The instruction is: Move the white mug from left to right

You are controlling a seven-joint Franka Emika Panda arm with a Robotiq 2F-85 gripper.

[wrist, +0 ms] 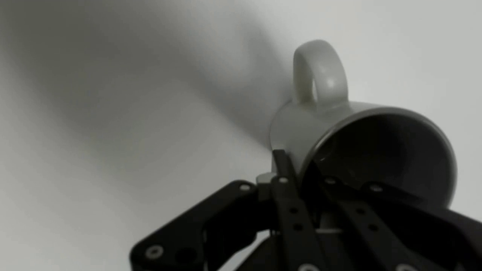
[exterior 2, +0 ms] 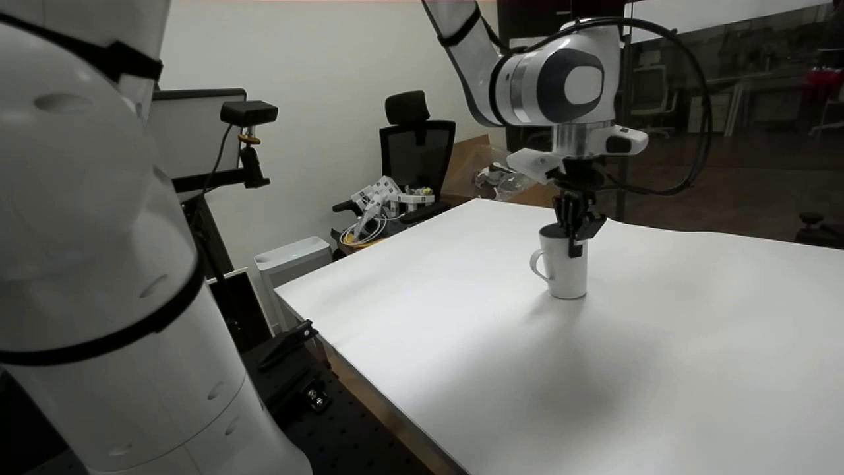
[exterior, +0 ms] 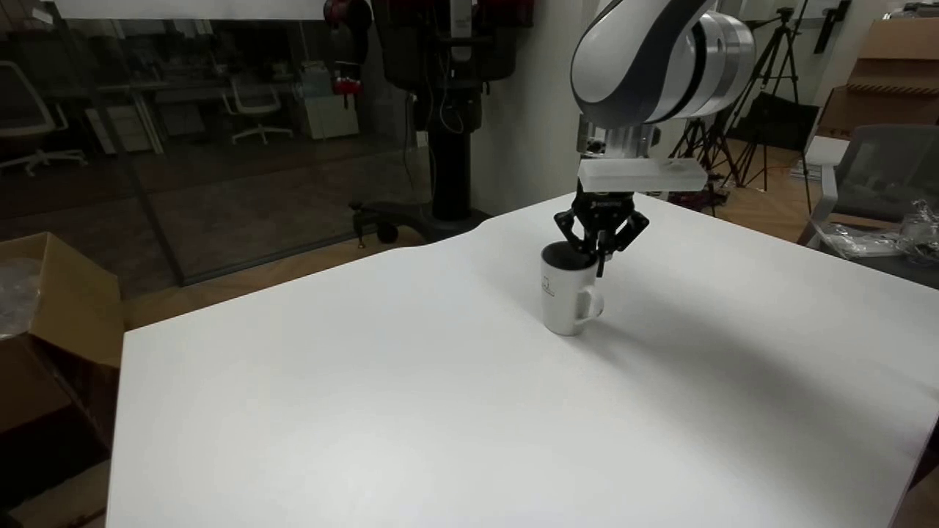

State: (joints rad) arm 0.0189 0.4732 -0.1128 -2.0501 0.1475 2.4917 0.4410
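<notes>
White mug [exterior: 559, 302] is upright over the far half of the worktop [exterior: 352, 418] in both exterior views; can't tell whether the base fully touches down. Pincer [exterior: 596, 259] is clamped on the mug's wall at the rim: in the wrist view one finger [wrist: 281, 165] is outside the wall, the second finger [wrist: 348, 205] inside, its tip lost against the dark interior. Handle [exterior: 597, 302] points right in an exterior view, apart from the fingers in the wrist view; small mark [exterior: 547, 287] on the mug's left side, too faint to read. White arm [exterior: 623, 66] hangs above, shadow [exterior: 697, 345] spreads to the right of the mug. Surroundings: open cardboard box [exterior: 81, 301] beside the worktop at left, gray chair [exterior: 891, 165] at right with clear plastic [exterior: 921, 233] near its seat, tripod [exterior: 783, 40] at far right. Black chair [exterior 2: 415, 155] is beyond the worktop's far left edge in an exterior view, white parts [exterior 2: 382, 198] just in front of it. Glass wall [exterior: 242, 191] at far left, office chair [exterior: 255, 104] dim behind it.
</notes>
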